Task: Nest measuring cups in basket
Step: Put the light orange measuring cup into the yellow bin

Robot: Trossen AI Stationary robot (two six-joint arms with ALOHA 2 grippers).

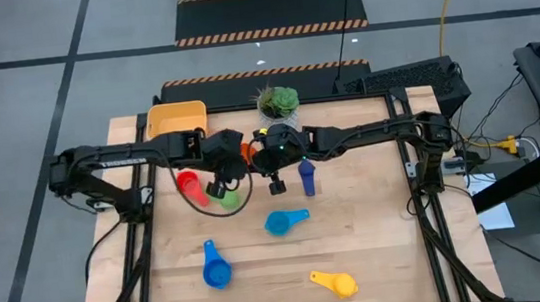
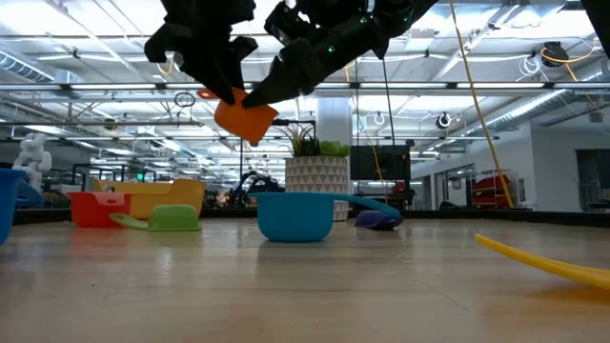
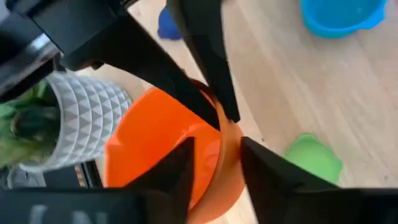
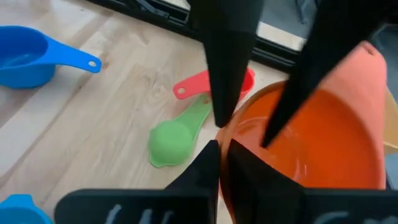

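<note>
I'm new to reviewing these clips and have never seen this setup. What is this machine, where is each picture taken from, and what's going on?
Two dark robot arms work over a wooden table. One picture looks down from above, one looks level across the tabletop, and two come from cameras on the wrists. Both claws meet in mid-air on an orange cup: the right claw is shut on its rim, and the left claw straddles its wall. Red, green, dark blue, light blue, blue and yellow cups lie on the table, beside a yellow basket and a potted plant.
</note>
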